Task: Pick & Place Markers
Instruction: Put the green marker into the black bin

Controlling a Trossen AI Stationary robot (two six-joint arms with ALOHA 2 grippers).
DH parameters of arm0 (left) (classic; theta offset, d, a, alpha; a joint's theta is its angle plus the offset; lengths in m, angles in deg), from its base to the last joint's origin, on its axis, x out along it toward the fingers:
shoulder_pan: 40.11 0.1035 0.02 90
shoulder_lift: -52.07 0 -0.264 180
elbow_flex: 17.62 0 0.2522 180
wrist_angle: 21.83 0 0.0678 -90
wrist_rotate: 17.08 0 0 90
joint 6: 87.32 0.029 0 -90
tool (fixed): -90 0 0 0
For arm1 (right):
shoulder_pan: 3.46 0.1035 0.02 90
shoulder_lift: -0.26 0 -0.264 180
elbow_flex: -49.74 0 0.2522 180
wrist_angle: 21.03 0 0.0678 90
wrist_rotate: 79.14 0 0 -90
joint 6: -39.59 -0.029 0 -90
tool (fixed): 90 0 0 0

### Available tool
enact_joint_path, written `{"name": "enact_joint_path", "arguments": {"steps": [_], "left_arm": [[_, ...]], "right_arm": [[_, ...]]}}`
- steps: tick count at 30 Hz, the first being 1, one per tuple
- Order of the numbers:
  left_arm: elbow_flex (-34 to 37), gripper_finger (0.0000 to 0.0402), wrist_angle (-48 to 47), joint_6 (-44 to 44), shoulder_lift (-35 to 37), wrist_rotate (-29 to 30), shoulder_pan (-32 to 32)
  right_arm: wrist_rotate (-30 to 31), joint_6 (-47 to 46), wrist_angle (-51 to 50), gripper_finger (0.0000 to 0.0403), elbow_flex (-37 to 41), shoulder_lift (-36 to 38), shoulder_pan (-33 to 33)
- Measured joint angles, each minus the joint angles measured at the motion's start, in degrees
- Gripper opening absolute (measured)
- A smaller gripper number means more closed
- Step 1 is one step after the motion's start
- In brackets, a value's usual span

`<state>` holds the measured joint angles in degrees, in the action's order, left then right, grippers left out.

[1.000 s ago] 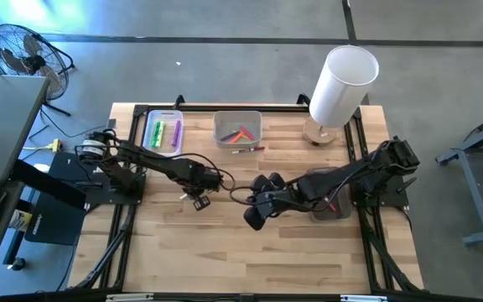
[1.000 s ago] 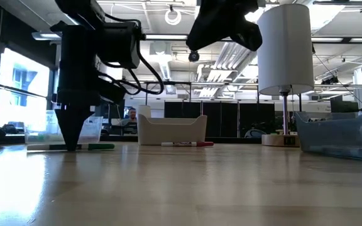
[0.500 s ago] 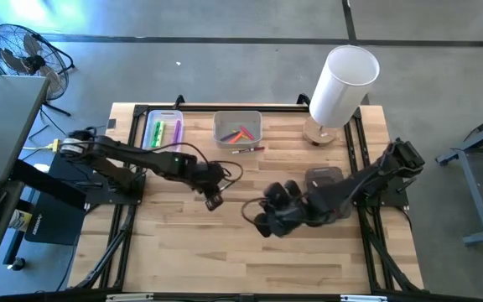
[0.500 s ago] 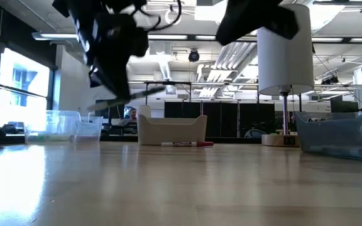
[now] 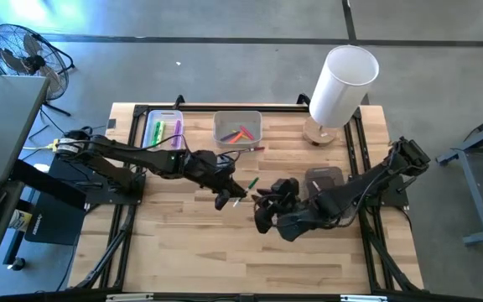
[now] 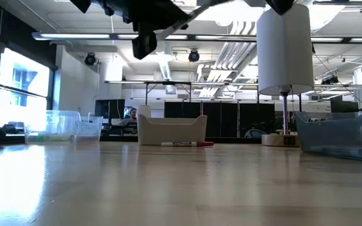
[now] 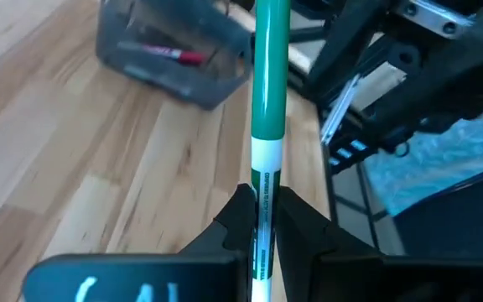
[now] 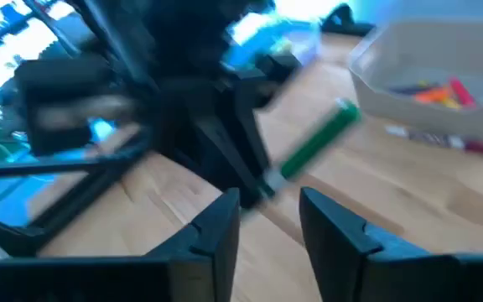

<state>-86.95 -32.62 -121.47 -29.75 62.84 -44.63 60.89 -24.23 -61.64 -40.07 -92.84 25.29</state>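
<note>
The green-capped marker with a white barrel (image 7: 268,126) is pinched by its white end between the left gripper (image 7: 264,220)'s two dark fingers, clenched tight on it, the green end jutting out past the tips. From above, that marker (image 5: 248,184) hangs over the middle of the light wooden table (image 5: 191,252), its green tip at about 2 o'clock from the left gripper (image 5: 227,195). The right gripper (image 5: 266,201) sits just beside it at 3 o'clock, its fingers parted, and from its own wrist camera the marker (image 8: 313,143) lies ahead of the gap between them, not touched.

The right wrist view shows the grey open bin (image 8: 443,63) with orange and red markers (image 8: 438,91) inside, and a white marker with a red cap (image 8: 443,141) lying on the table in front of it. The left wrist view shows a dark grey tray (image 7: 174,50) holding a red marker (image 7: 164,54). The level view catches the arms at its upper edge. The overhead view adds a clear tray (image 5: 163,132) holding green and purple markers at 11 o'clock, and a white cylindrical lamp (image 5: 342,84) at 1 o'clock.

A second ago the left gripper stood down on the table at the left with the marker lying there; now it is raised and nearer the centre, and the right gripper's fingers have spread apart.
</note>
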Motion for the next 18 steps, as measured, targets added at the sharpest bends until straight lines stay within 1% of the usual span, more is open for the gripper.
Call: {"name": "enact_joint_path", "arguments": {"steps": [3, 6, 11, 18], "left_arm": [[0.0, 0.0023, 2.3, 0.0, 0.0, -0.5, 0.0], [0.0, 0.0023, 4.7, -0.3, 0.0, -1.5, 0.0], [0.1, 0.0023, 7.4, -0.8, -0.1, -1.3, 0.0], [0.1, 0.0023, 9.8, -0.8, -0.1, -1.0, 0.1]], "right_arm": [[0.7, 5.4, 5.3, 0.0132, 0.0, 0.8, -0.7], [-0.6, 8.7, 8.7, 0.0146, 0.0, 1.2, -1.7], [-3.5, 8.4, 10.4, 0.0158, 0.0, 1.3, -3.6], [-3.5, 8.5, 11.6, 0.0153, 0.0, 2.0, -5.0]]}}
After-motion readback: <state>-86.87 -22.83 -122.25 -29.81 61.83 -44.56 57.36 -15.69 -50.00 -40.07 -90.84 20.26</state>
